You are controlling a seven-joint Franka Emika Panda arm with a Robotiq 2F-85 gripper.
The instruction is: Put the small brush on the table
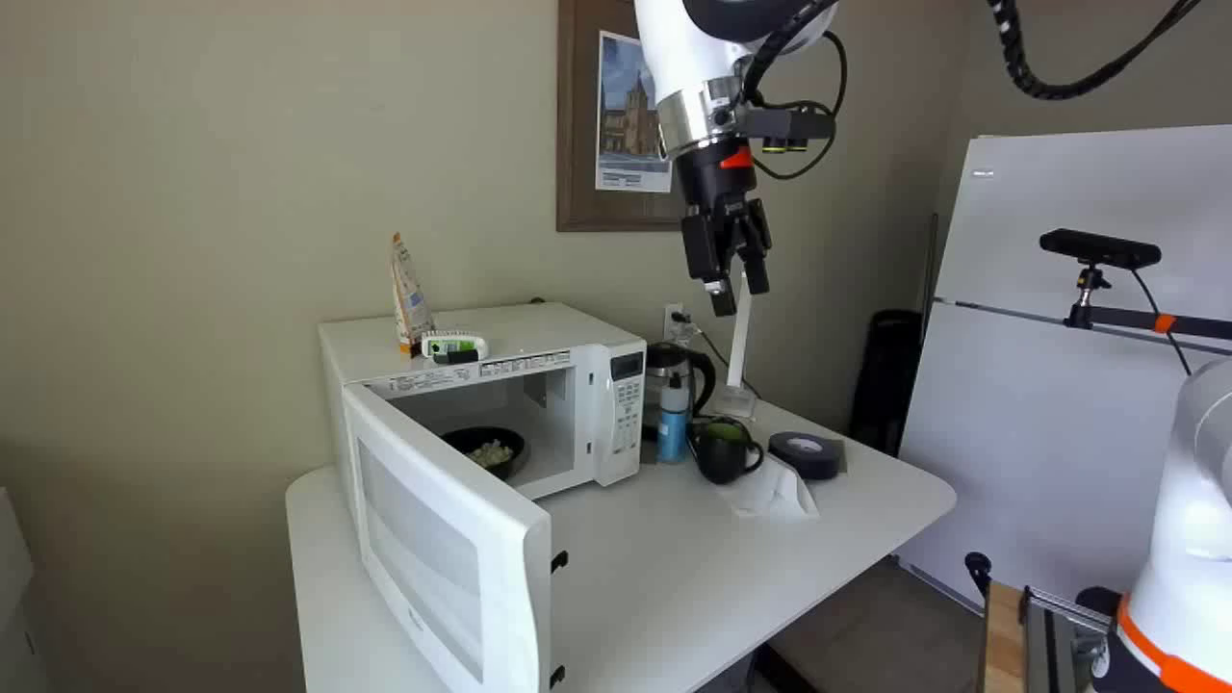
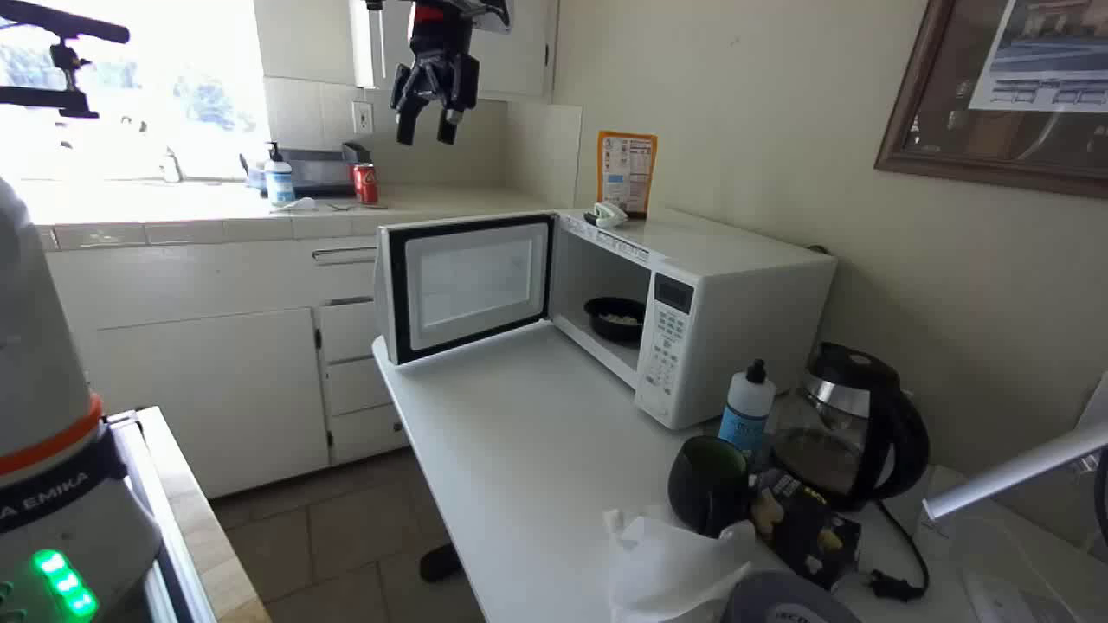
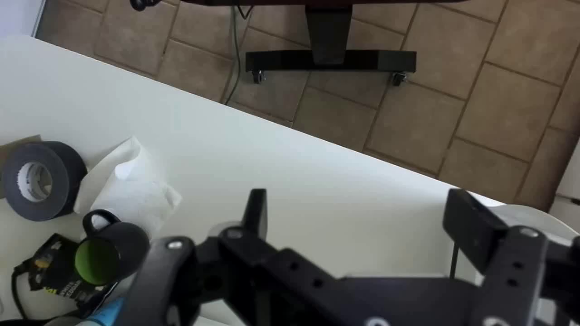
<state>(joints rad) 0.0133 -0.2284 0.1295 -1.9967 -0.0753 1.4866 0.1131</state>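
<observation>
The small brush (image 1: 455,345) is a short whitish and green object lying on top of the microwave, near its front edge. It also shows in an exterior view (image 2: 610,215) and is out of the wrist view. The white table (image 1: 674,568) bears the microwave; its top also shows in an exterior view (image 2: 511,424) and in the wrist view (image 3: 204,136). My gripper (image 1: 741,292) is open and empty, high above the table and well apart from the brush. It also shows in an exterior view (image 2: 426,137), and its spread fingers show in the wrist view (image 3: 358,199).
The microwave (image 1: 616,332) has its door (image 1: 448,549) swung open over the table; a dark bowl (image 1: 500,467) sits inside. An orange-and-white bag (image 2: 627,170) stands beside the brush. A bottle (image 2: 746,407), mug (image 2: 708,484), coffee pot (image 2: 831,433), tape roll (image 3: 43,181) and paper (image 3: 131,199) crowd one end.
</observation>
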